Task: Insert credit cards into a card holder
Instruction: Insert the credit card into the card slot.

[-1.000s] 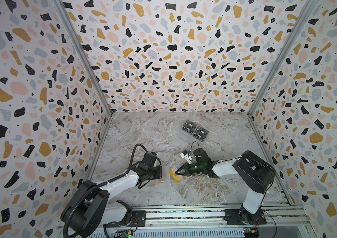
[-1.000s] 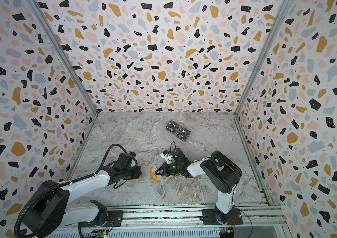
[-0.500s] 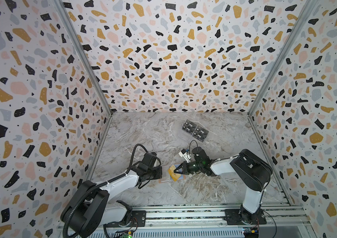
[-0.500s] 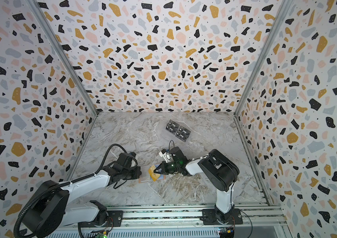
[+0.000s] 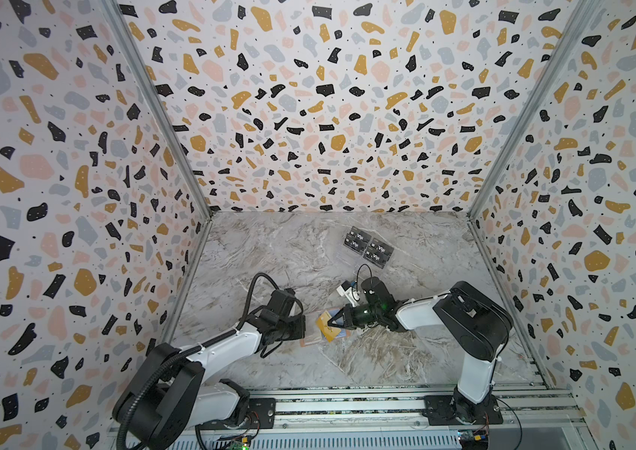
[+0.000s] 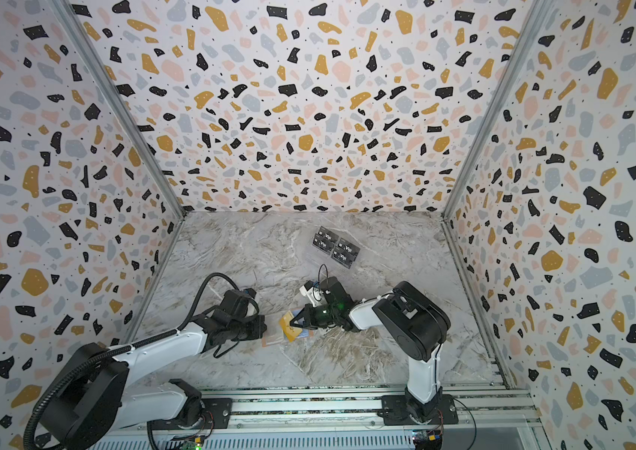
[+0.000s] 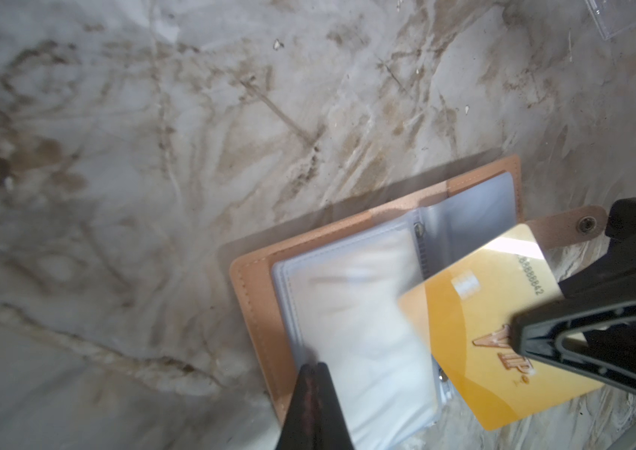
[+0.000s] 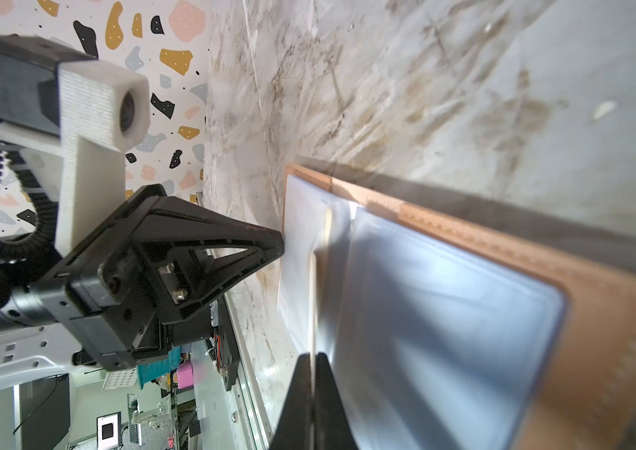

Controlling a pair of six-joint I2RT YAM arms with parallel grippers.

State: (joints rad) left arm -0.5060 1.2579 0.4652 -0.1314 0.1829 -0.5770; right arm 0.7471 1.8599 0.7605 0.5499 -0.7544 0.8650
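Note:
The peach-pink card holder (image 7: 254,296) lies open on the marble floor, its clear-bluish sleeves (image 8: 444,311) fanned up. In both top views it is mostly hidden between the arms (image 5: 309,339) (image 6: 269,341). My left gripper (image 7: 313,366) (image 8: 279,245) is shut with its tips on the outer edge of a pale raised sleeve. My right gripper (image 8: 313,356) (image 5: 331,322) is shut on one gold credit card (image 7: 483,311) (image 6: 289,327). The card hangs tilted over the holder's snap side. In the right wrist view it shows edge-on (image 8: 312,272) among the sleeves.
A clear tiered stand with black "Vip" cards (image 5: 369,249) (image 6: 336,247) sits behind the arms toward the back wall. Terrazzo walls close in three sides. A metal rail (image 5: 347,405) runs along the front edge.
My right gripper has carried the gold card a little to the left, further over the open holder. The left arm has stayed in place.

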